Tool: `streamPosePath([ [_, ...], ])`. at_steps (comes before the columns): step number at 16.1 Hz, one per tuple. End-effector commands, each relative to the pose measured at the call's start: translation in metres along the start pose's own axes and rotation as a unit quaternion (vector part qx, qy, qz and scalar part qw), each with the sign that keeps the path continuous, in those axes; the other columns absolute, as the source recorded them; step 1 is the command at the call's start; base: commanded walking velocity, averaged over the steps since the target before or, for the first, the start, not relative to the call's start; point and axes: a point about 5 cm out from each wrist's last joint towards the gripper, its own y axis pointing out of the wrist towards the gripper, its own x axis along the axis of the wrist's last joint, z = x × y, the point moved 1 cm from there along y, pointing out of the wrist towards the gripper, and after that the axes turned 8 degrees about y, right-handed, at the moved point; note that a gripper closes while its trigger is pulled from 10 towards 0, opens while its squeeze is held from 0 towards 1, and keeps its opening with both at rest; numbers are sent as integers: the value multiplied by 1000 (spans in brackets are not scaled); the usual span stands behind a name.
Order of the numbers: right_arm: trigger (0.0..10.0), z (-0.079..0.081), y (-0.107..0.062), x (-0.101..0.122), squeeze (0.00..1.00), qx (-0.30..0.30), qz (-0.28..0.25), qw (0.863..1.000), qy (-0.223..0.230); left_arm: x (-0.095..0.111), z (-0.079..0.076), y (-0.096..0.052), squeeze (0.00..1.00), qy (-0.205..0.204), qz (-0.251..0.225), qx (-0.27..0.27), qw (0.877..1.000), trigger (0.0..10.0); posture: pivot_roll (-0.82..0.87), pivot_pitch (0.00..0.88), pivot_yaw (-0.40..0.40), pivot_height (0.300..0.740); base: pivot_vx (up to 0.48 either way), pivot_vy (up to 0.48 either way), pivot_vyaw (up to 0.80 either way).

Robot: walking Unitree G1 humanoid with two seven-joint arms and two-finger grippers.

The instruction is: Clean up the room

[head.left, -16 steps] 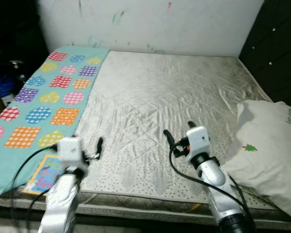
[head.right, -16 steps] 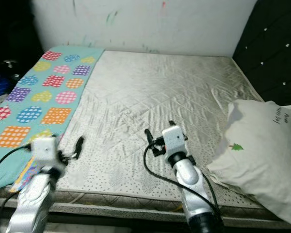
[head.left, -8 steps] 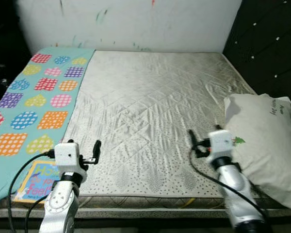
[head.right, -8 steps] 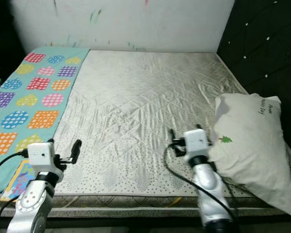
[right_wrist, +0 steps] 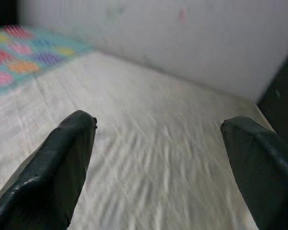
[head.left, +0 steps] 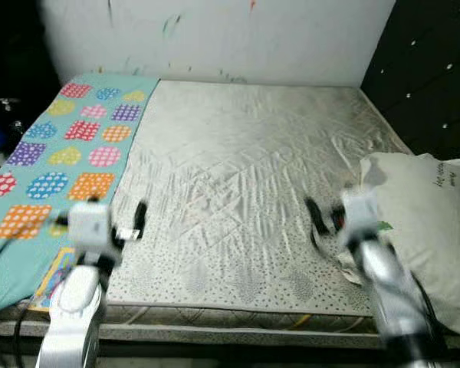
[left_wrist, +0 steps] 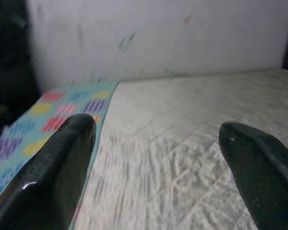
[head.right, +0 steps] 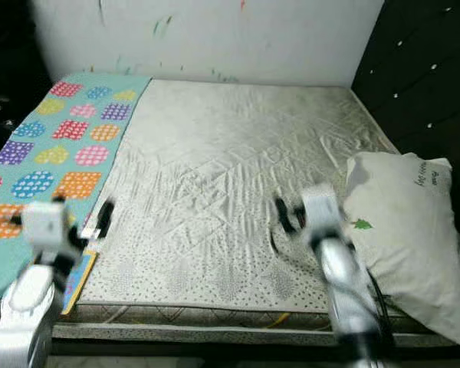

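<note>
A bare quilted mattress [head.left: 245,176] lies before me. Along its left side is a teal blanket [head.left: 61,153] printed with coloured shapes. A white pillow [head.left: 425,230] rests at the right front corner. My left gripper [head.left: 136,222] hovers open over the front left of the mattress, beside the blanket's edge, with nothing between its fingers [left_wrist: 62,163]. My right gripper [head.left: 326,218] is blurred, open and empty, just left of the pillow. Both wrist views look across the mattress toward the white wall.
A colourful book [head.left: 52,274] lies at the mattress's front left edge, partly on the blanket. A paint-marked white wall [head.left: 238,38] stands behind the bed and a dark tufted headboard [head.left: 437,77] on the right. Dark clutter sits at the far left.
The camera has swung about between frames. My right gripper has moved rightward, closer to the pillow, and is now blurred. My left gripper has risen slightly and stays open.
</note>
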Motion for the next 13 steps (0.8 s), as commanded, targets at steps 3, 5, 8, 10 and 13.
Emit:
streamPosePath([
  [3,10000,4,14,3,0,9,1,1000,-4,-8,-10,-3,0,20,23,-68,997,10000,18,9,-23,740,0,0,0],
  [5,10000,28,13,-7,0,49,3,999,-6,-14,-19,-8,0,0,39,-74,996,10000,8,5,-8,740,0,0,0],
  [8,10000,48,-2,-17,0,95,-5,995,28,-16,-32,-29,0,-21,38,-44,998,10000,51,6,-44,740,0,0,0],
  [10,10000,19,-25,-37,0,24,7,999,36,-21,-17,-40,0,-32,56,23,998,10000,70,9,-58,740,0,0,0],
  [13,10000,-16,-53,-56,0,-63,41,995,66,-29,-2,-40,0,-42,70,63,995,10000,44,0,-51,740,0,0,0],
])
